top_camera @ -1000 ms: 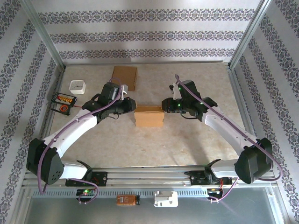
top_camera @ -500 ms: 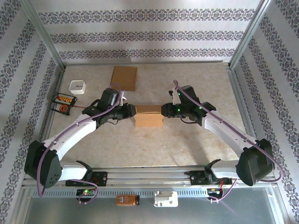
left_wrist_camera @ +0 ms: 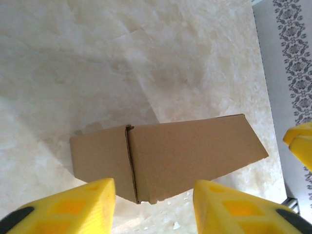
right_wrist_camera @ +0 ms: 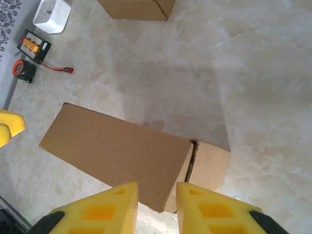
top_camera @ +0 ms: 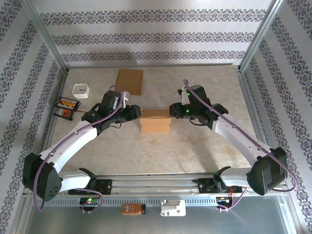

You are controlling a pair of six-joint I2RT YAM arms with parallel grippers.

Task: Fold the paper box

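Top view: both short ends of the paper box point(top_camera: 155, 121) are covered by the left end effector point(top_camera: 135, 115) and right end effector point(top_camera: 171, 110), so contact there cannot be confirmed. The black-and-orange item point(top_camera: 66, 106) at the tabletop's left edge is too small to identify. Left wrist view: the box's near lower edge passes behind the yellow fingers point(left_wrist_camera: 73, 207), whose bases are cut off by the bottom edge. Right wrist view: the second cardboard piece point(right_wrist_camera: 136, 9) and white container point(right_wrist_camera: 51, 13) are cropped at the top.

Plain brown paper box point(top_camera: 155, 121), marbled beige table point(top_camera: 195, 151).
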